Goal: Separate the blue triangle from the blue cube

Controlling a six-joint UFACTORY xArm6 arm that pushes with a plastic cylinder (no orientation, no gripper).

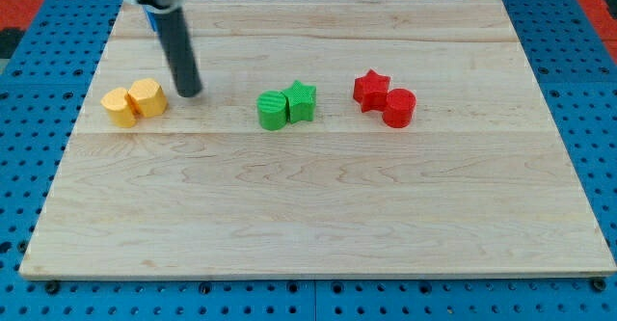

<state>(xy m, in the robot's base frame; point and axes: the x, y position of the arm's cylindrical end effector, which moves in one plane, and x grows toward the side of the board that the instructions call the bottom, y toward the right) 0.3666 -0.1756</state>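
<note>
My tip [189, 92] rests on the board at the upper left, just right of two yellow blocks. A small patch of blue [147, 17] shows beside the rod's left edge near the view's top. It may belong to a blue block, and the rod hides most of it. I cannot make out its shape. No blue triangle or blue cube shows clearly anywhere.
The wooden board [318, 225] holds three pairs of touching blocks in a row. A yellow block [120, 107] touches another yellow block [147, 97]. A green cylinder [273, 111] touches a green star [301, 100]. A red star [370, 89] touches a red cylinder [398, 107].
</note>
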